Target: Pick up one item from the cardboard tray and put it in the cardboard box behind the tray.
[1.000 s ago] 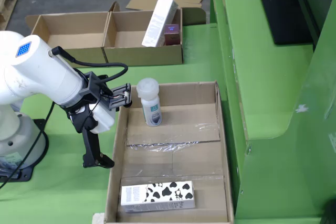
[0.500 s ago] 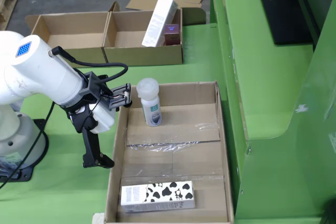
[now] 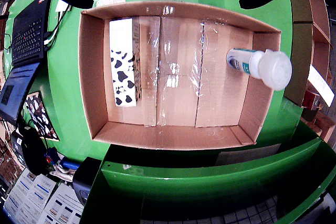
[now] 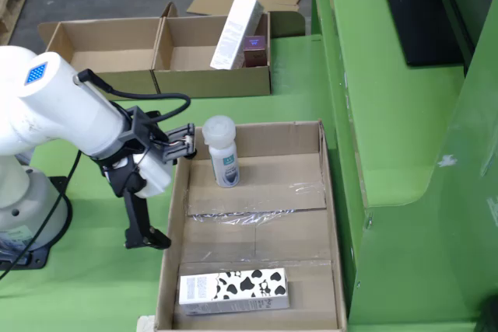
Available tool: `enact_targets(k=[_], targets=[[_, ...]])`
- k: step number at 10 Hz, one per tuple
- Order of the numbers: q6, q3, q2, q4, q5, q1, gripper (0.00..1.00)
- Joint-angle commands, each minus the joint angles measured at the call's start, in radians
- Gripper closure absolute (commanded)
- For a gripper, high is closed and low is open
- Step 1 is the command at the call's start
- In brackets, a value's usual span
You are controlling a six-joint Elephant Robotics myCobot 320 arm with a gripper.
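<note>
Green table (image 4: pixel 296 75) everywhere; the cardboard tray (image 4: pixel 333 215) holds a white bottle (image 4: pixel 222 153) standing upright in its far corner, just right of the tool (image 4: pixel 180 144) in the fixed view. Its jaws look spread, nothing between them. A cow-patterned carton (image 4: pixel 233 289) lies flat along the near end.

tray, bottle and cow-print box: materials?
Tray: brown corrugated cardboard, matte, with glossy clear tape strips glinting across the floor seams.
Bottle: looks like plastic, a translucent white cap over a white body with a teal label; contents unclear.
Cow-print box: printed paperboard carton, by its sharp folded edges and smooth, slightly satin surface.
</note>
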Motion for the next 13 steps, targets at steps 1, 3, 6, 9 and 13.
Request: enact_targets(k=[1,3,6,9,13], targets=[[-0.028,0.144,-0.073,-0.008,0.02,-0.026,0.0],[-0.047,0.392,-0.237,-0.085,0.032,-0.057,0.0],[-0.05,0.817,-0.466,-0.267,0.045,-0.099,0.0],[-0.06,1.354,-0.785,-0.418,0.044,-0.107,0.0],[-0.057,1.354,-0.853,-0.242,0.002,-0.107,0.0]])
